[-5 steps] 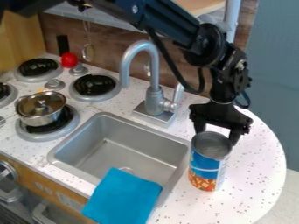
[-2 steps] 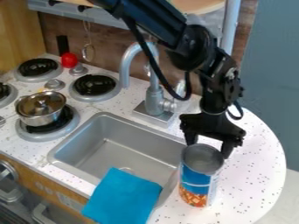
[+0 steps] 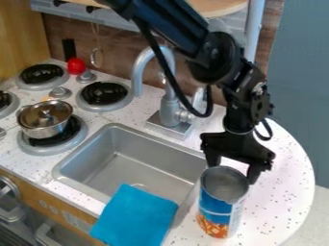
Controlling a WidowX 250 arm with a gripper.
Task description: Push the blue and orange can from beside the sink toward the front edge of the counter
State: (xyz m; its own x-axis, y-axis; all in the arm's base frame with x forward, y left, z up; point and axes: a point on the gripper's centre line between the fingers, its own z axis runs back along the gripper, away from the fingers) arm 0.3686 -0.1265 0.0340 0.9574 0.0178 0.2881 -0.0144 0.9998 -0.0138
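Observation:
The black gripper hangs over the counter to the right of the sink, open behind the upper back part of a can, with one finger at each side of its rim. The can has an open-looking grey top, a blue band and an orange patterned lower part. It stands nearly upright, close to the sink's right edge. Whether its base touches the counter, I cannot tell.
The sink has a blue cloth over its front edge and a grey faucet behind. A lidded metal pot sits on a left burner, near a red ball-like object.
Can and gripper have shifted together toward the front and slightly left. Most recently the gripper has come a little back to the right and lower, with the can farther forward.

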